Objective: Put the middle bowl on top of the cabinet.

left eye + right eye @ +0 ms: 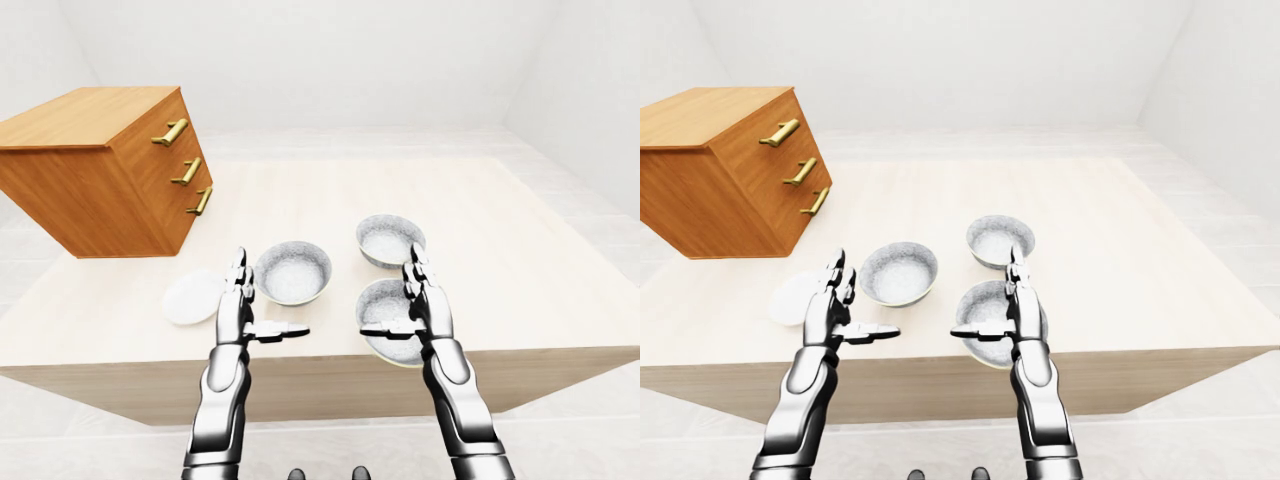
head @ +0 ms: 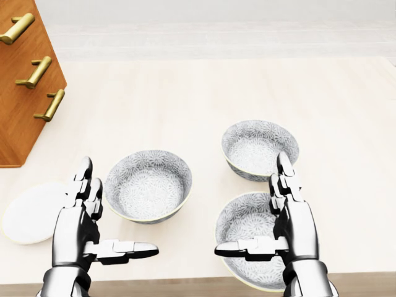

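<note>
Three grey patterned bowls stand on the pale wooden table (image 2: 185, 99). One bowl (image 2: 148, 184) is at the left, another (image 2: 260, 148) at the upper right, and the third (image 2: 247, 229) is nearest the table's bottom edge. The wooden cabinet (image 1: 100, 170) with three brass handles sits at the upper left, its flat top (image 1: 85, 115) bare. My left hand (image 2: 114, 216) is open, just left of the left bowl. My right hand (image 2: 253, 213) is open over the nearest bowl, partly hiding it. Neither hand holds anything.
A flat white plate (image 2: 31, 211) lies left of my left hand, below the cabinet. The table's near edge (image 1: 320, 360) runs just under both hands. White floor and walls surround the table.
</note>
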